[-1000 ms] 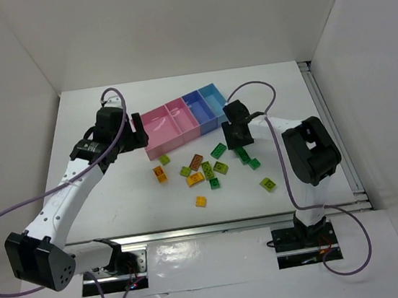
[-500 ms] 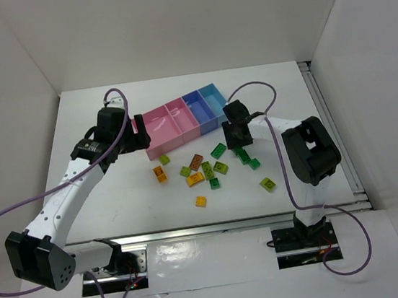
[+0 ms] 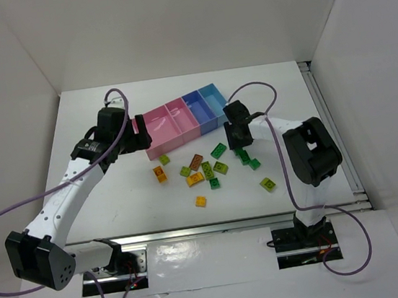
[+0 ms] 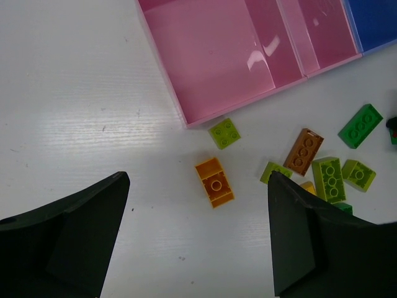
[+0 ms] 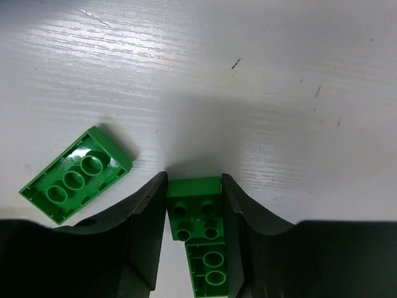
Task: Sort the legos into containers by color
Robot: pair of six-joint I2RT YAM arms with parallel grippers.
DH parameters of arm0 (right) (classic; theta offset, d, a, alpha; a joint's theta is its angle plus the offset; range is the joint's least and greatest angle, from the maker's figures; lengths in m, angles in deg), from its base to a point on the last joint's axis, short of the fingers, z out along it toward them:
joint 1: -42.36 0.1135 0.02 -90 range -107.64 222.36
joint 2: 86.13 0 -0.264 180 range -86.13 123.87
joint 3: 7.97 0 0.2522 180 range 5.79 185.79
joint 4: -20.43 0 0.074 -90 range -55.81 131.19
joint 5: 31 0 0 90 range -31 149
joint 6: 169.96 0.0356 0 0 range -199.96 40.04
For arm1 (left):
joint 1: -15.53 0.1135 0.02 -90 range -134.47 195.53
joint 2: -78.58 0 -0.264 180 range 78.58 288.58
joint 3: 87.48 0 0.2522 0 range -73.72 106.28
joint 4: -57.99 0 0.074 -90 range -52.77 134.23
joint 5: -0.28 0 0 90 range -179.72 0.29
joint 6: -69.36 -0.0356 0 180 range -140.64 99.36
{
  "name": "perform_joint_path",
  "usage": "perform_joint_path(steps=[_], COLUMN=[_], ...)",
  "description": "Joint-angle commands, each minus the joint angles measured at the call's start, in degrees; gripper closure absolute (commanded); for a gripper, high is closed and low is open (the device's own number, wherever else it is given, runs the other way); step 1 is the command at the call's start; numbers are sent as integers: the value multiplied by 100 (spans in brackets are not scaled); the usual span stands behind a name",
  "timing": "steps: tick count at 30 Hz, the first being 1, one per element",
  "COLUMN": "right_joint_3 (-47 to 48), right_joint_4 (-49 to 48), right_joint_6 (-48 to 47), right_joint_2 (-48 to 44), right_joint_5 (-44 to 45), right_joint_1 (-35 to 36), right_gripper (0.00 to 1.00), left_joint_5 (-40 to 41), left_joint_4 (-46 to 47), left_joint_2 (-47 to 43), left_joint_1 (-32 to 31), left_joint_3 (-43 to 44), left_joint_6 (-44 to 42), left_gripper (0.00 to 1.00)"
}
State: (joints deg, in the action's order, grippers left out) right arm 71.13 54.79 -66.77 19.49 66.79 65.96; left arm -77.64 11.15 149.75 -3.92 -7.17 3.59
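The containers are a joined row: two pink bins (image 3: 157, 130) (image 3: 180, 116), a darker blue bin (image 3: 197, 106) and a light blue bin (image 3: 215, 99). Several legos lie scattered in front of them. My right gripper (image 3: 242, 151) is low at the table and shut on a dark green brick (image 5: 194, 208). A second dark green brick (image 5: 209, 273) lies against it between the fingers. An upturned green brick (image 5: 75, 174) lies to their left. My left gripper (image 4: 197, 179) is open above the table by the left pink bin (image 4: 217, 56). An orange-yellow brick (image 4: 214, 182) lies under it.
Around the orange brick lie a lime brick (image 4: 224, 133), a brown brick (image 4: 304, 151), more lime bricks (image 4: 329, 179) and a green brick (image 4: 360, 125). A lime brick (image 3: 267, 183) and an orange one (image 3: 201, 201) lie apart, nearer the front. White walls enclose the table.
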Motion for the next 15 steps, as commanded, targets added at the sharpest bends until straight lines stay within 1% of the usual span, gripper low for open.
perform_joint_path(steps=[1,5,7,8,10,12,14,15], right_joint_3=[382,952,1190,1452,1726,2218,2587,2963], right_joint_4=[85,85,85,85,85,85,154,216], right_joint_6=[43,166,166,166,218,219,219,271], right_joint_2=[-349,-411,-411,-411,-193,27,431,563], right_joint_5=[-23,90,143,144,196,275,336,337], right_joint_1=[49,49,49,49,49,49,-4,-4], right_gripper=[68,68,68,68,68,68,68,68], left_joint_5=[-65,23,23,75,76,76,76,23], left_joint_4=[-110,-172,-172,-225,-322,-392,-445,-445], left_joint_2=[133,248,327,405,494,494,494,494], left_joint_1=[-33,-33,-33,-33,-86,-138,-139,-139], left_joint_3=[148,148,201,288,342,412,412,412], left_joint_6=[64,125,126,178,179,179,231,284], left_gripper=[7,0,0,0,0,0,0,0])
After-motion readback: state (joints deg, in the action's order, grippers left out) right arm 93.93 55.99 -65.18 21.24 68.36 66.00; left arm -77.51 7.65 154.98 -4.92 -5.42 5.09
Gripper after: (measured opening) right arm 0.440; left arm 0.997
